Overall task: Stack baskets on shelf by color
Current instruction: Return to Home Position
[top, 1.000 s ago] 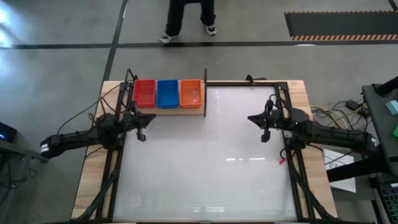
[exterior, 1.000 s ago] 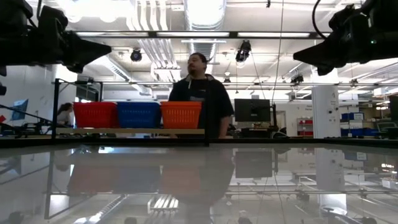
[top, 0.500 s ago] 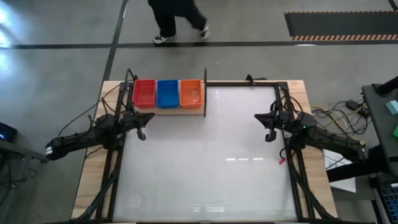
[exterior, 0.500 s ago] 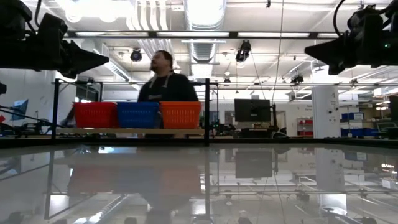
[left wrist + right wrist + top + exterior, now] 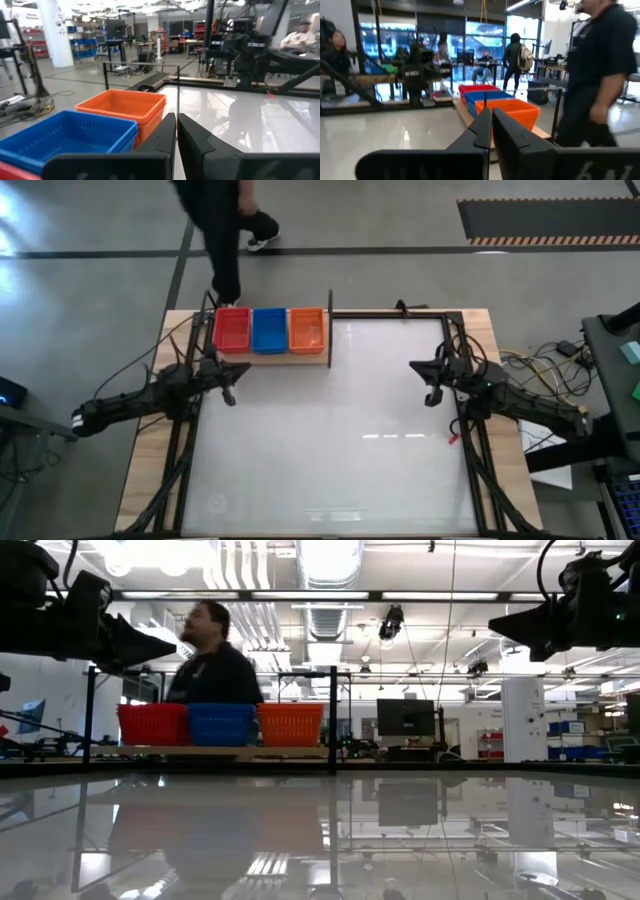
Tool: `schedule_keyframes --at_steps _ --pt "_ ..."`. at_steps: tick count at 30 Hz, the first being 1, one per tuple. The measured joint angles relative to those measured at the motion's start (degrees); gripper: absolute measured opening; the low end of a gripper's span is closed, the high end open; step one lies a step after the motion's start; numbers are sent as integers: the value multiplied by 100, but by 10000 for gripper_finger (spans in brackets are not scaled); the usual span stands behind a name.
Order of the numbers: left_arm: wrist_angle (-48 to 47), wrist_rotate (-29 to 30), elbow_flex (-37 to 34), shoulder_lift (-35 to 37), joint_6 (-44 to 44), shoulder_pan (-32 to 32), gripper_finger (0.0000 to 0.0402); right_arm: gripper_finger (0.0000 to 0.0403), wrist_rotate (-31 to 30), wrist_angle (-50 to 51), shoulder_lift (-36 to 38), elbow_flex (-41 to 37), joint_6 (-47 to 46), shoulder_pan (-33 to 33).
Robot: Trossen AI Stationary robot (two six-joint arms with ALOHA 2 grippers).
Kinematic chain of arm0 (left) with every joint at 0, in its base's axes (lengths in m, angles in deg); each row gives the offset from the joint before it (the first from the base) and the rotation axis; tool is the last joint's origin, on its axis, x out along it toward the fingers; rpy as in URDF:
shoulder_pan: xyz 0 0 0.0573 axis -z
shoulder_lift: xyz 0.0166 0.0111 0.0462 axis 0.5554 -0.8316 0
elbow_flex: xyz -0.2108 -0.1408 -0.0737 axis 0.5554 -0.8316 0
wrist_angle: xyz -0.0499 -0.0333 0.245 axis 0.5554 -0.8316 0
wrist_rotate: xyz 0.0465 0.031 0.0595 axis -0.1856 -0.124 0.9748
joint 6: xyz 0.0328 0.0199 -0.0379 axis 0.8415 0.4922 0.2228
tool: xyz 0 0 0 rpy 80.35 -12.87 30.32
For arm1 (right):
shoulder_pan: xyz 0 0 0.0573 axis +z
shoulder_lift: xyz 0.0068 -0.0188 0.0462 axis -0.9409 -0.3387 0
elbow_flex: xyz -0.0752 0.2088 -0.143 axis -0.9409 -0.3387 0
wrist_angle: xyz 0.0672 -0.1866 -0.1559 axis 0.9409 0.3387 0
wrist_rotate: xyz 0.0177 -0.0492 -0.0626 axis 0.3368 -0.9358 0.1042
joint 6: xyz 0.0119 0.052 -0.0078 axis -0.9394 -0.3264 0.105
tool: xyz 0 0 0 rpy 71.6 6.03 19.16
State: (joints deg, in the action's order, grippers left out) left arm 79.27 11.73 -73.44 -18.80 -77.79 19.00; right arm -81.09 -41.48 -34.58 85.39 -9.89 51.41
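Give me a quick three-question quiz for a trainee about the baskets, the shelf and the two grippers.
1. Multiple choice: on the shelf, the orange baskets stand: A beside the dark post; B at the end farthest from it; C between the other two colours.
2. True or false: the left gripper and the right gripper each hold a basket.
3. Missing word: between the red baskets and the orange ones stand the ____ baskets.
Key: 1 A; 2 false; 3 blue.
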Motion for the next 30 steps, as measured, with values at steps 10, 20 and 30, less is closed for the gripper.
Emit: schedule_keyframes --at_steps 10,20,30 --pt "88 578 -4 -657 -446 -2 1 9 -924 382 -283 -2 488 1" --pt "290 621 -9 -1092 -446 -2 1 9 -1490 489 -376 -4 502 1" --pt "331 606 -9 -1358 -444 -2 1 9 -1856 448 -493 -5 496 425"
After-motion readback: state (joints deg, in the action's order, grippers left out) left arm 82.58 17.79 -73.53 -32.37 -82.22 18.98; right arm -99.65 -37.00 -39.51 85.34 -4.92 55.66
